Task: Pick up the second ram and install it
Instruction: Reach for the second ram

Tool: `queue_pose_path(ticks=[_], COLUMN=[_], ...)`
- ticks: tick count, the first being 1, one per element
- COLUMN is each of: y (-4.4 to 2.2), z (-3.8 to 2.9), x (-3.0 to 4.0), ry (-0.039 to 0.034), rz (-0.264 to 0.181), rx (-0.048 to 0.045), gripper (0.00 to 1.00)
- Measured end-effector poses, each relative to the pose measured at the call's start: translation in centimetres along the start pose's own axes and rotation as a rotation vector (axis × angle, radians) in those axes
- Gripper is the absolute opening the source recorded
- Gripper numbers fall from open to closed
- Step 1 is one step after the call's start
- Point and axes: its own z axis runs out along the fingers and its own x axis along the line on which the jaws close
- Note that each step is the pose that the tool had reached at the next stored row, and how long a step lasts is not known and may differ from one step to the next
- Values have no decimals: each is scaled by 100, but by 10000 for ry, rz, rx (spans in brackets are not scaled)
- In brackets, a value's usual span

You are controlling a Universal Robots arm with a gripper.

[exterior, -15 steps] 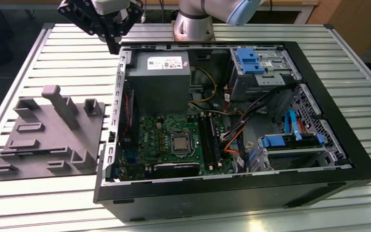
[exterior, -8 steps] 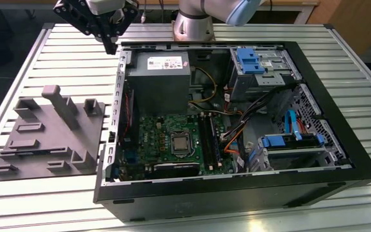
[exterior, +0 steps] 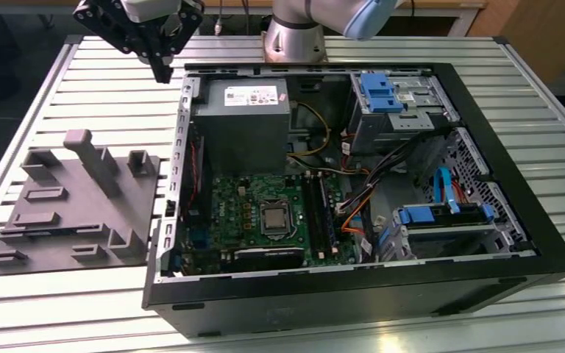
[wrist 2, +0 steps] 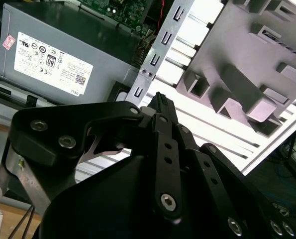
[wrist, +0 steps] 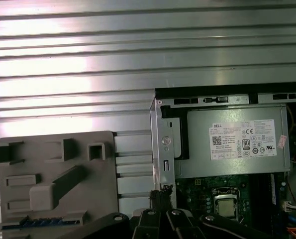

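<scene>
1. So, the gripper (exterior: 164,72) hangs over the slatted table (exterior: 76,81). It's just off a back corner of the open computer case (exterior: 361,287), on the exterior view's left.
2. Its fingers (wrist 2: 163,124) are pinched together to a point with nothing between them, so it's closed and empty. Both wrist views show the tips meeting like that.
3. The second ram (wrist: 38,221) sits in the grey tray (wrist: 108,199). In the first wrist view it's a thin bluish strip lying lengthwise in a long slot, across the tray's slanted bar from the square sockets.
4. Ram and gripper are well apart, no contact at all. In the first wrist view the fingertips hover by the case's metal side wall. The tray with the ram lies outside the case, on the other side of that wall.
5. The tray lies flat on the table just beside the case, on the exterior view's left. The gripper is up past the tray's far end.
6. Inside the case, the grey power supply (exterior: 238,125) is the closest thing to the gripper. The motherboard (exterior: 243,213) and the black slot rails (exterior: 317,209) lie farther off. I can't tell whether any stick is seated in those rails.
</scene>
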Motion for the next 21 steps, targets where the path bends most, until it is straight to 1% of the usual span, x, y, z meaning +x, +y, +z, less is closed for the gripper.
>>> queue_pose_path(ticks=[21], y=[-16], z=[-6], x=[213], ry=[0], rz=[0], rx=[-1], gripper=[11])
